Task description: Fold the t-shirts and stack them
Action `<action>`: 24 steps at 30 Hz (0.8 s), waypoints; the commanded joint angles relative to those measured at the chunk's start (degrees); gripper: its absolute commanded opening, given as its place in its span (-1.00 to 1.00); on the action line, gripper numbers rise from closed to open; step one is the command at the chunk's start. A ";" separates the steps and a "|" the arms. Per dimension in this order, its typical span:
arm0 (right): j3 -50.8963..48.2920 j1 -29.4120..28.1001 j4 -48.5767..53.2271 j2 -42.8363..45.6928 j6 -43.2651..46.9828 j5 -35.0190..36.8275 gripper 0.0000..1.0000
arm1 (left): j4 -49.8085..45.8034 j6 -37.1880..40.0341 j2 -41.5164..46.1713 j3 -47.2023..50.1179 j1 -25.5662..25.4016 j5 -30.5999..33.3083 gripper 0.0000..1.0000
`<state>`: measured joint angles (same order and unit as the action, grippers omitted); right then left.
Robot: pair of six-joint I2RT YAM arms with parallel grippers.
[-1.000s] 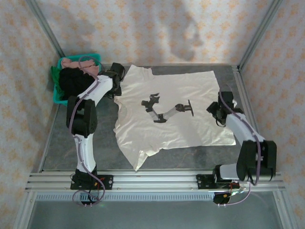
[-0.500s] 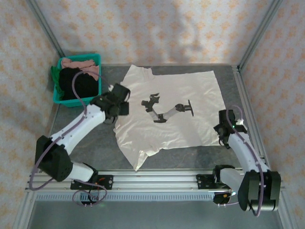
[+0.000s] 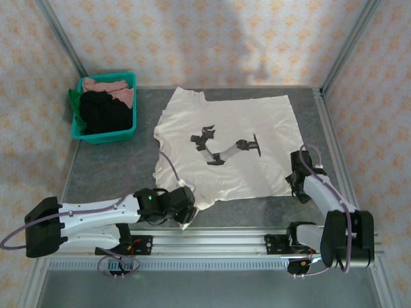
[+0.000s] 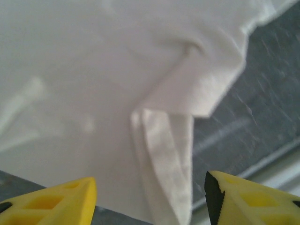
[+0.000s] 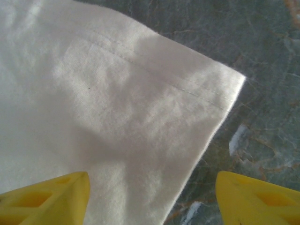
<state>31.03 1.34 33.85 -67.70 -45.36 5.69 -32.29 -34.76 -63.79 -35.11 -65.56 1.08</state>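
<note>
At the near-left sleeve of the cream-white t-shirt, the left gripper is hovering with its yellow fingers standing well apart. The folded sleeve tip is lying between them, and nothing is being gripped. At the shirt's near-right hem corner, the right gripper is likewise hanging over the cloth with its jaws spread wide and holding nothing. The wrist view is close and soft, so whether its tips are brushing the fabric is hard to say.

The shirt itself is lying spread flat on the grey table, its black print facing up near its middle.

Beyond the shirt's far-left sleeve, well apart from it, a teal bin is sitting. It is holding a black t-shirt, a dusty pink one at its far side and a green one spilling over its left rim.
</note>
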 commanded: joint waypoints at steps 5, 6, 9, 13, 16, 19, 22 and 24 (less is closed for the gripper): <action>0.24 0.35 -5.89 -7.19 -0.03 -3.84 0.42 | 8.87 -8.69 -2.16 5.61 -6.48 -0.33 0.01; 0.48 0.33 -5.90 -8.00 0.00 -3.61 0.41 | 9.96 -9.20 -2.66 6.35 -6.75 -0.93 -0.03; 0.61 0.33 -6.44 -8.84 0.25 -3.10 0.30 | 13.12 -9.64 -4.82 7.10 -8.33 -2.28 -0.12; 0.44 0.33 -6.52 -8.02 0.69 -3.15 0.03 | 13.57 -9.20 -7.90 6.06 -9.31 -2.14 -0.55; 0.99 0.33 -4.95 -6.13 1.35 -2.79 -0.19 | 9.00 -8.47 -6.64 4.08 -9.32 0.90 -0.85; 1.55 0.33 -2.91 -3.10 1.98 -2.12 -0.28 | 1.11 -7.70 -2.30 1.39 -9.32 6.74 -1.00; 2.55 0.37 -0.84 -0.44 3.00 -1.59 -0.40 | -5.49 -6.65 2.97 -0.74 -8.79 12.71 -1.00; 3.52 0.33 0.22 1.37 3.80 -1.14 -0.49 | -8.40 -4.96 5.84 -2.01 -7.06 15.30 -1.00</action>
<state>32.56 1.56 31.55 -69.06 -42.92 3.22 -32.21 -41.91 -61.43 -34.44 -74.13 7.86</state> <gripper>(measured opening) 0.266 0.044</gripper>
